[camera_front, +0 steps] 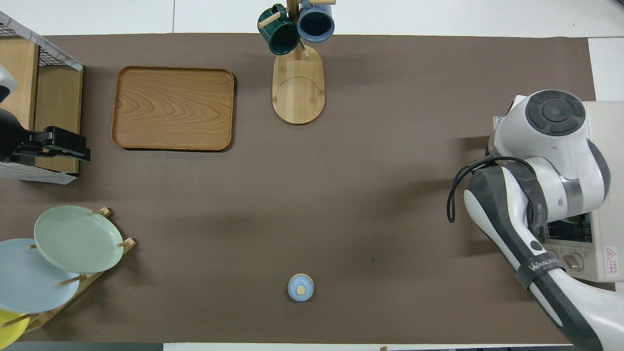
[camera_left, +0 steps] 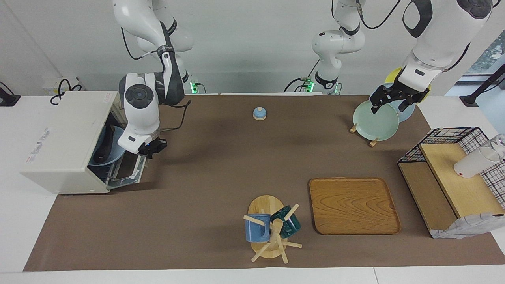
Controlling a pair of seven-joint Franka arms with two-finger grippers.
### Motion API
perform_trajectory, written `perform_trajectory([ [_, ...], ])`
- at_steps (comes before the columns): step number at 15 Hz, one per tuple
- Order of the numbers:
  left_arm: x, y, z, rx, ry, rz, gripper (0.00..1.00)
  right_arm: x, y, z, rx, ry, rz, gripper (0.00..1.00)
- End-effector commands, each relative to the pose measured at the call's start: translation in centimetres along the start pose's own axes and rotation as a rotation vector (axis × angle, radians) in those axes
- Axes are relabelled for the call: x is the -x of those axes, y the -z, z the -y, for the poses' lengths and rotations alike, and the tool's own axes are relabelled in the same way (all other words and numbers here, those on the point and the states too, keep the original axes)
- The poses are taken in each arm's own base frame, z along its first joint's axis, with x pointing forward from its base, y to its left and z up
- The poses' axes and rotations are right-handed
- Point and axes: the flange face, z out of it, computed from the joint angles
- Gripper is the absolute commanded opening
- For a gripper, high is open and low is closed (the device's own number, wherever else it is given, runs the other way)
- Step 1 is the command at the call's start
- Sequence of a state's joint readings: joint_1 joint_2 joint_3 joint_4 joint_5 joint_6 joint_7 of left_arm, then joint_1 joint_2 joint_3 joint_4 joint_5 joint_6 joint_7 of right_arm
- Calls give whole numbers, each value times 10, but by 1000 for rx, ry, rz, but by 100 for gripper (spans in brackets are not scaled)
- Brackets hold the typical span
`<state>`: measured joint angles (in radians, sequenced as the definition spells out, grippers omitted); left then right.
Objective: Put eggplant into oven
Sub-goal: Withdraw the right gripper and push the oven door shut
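The cream-white oven (camera_left: 59, 142) stands at the right arm's end of the table, its opening toward the table's middle. Inside it, the dark eggplant (camera_left: 103, 150) lies on a light blue plate (camera_left: 114, 157). The glass door (camera_left: 132, 170) hangs half raised. My right gripper (camera_left: 152, 148) is shut and sits at the door's raised outer edge; whether it touches the handle I cannot tell. In the overhead view the right arm covers the oven (camera_front: 604, 195) opening, so the eggplant is hidden there. My left gripper (camera_left: 390, 102) waits open above the plate rack.
A green plate (camera_left: 375, 120) leans in the rack. A small blue lidded pot (camera_left: 259, 113) sits near the robots. A mug tree (camera_left: 272, 228), a wooden tray (camera_left: 353, 205) and a wire-frame wooden shelf (camera_left: 453, 173) holding a white cup (camera_left: 473, 162) are farther out.
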<state>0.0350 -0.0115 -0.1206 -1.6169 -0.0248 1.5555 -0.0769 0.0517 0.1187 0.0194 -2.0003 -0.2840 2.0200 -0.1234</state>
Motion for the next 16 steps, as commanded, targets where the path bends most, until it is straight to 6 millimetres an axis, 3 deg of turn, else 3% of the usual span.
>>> perform_trajectory([
  [1,-1,2,4,-14,0,3,100,22,3,-62,42,32,12,0],
  [6,-1,2,4,-15,0,3,100,42,9,-97,41,61,9,0],
  [10,-1,2,4,-14,0,3,100,57,19,-112,35,74,17,0],
  [12,0,1,4,-15,0,4,100,61,36,-116,34,76,18,0],
  [16,-1,2,4,-14,0,3,100,62,104,-116,-71,6,-5,0],
])
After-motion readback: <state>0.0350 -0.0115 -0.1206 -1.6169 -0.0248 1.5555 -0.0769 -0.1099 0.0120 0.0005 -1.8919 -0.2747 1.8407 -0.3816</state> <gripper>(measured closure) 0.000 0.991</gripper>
